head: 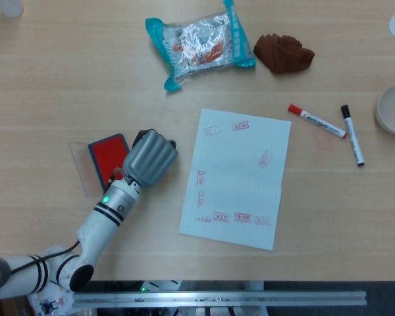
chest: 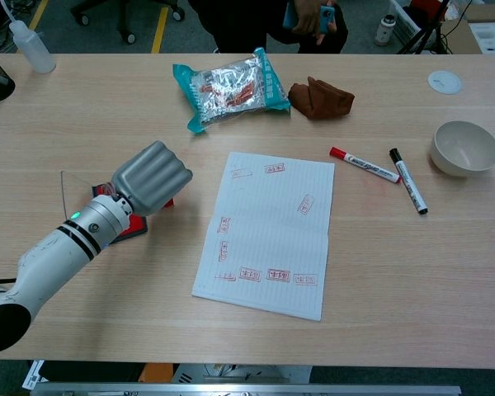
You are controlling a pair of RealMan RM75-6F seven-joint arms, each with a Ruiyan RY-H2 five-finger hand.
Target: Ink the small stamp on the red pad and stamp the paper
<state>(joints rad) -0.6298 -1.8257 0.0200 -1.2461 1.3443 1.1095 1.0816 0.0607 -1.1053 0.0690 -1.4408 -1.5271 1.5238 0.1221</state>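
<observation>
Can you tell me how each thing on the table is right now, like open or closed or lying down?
left hand: fingers curled, at the pad's right edge
red pad: lid off, red ink showing
paper: flat, many red stamps on it
red marker: capped, lying down
black marker: capped, lying down
bowl: upright
snack bag: lying flat
brown cloth: crumpled
</observation>
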